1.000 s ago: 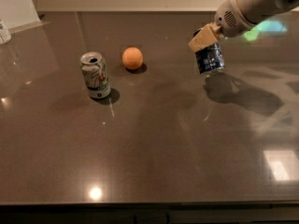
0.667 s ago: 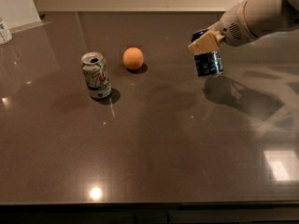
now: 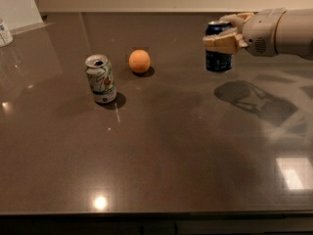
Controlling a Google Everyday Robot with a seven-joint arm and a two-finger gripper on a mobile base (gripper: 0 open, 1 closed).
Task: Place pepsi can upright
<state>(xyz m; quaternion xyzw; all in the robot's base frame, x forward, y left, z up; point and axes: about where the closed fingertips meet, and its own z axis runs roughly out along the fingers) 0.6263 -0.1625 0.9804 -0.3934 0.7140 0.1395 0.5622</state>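
The pepsi can is dark blue with a silver top. It hangs upright in the air above the dark table, at the right rear. My gripper comes in from the right edge and is shut on the can's upper part, one beige finger across its front and the other behind its rim. The can's shadow lies on the table below and to the right of it.
A silver-white can with green and red markings stands upright at the left. An orange lies between the two cans. A white container stands at the far left edge. The table's front edge runs along the bottom.
The arm has swung so the gripper now reaches in level from the right. The pepsi can went from tilted to upright and is still held above the table.
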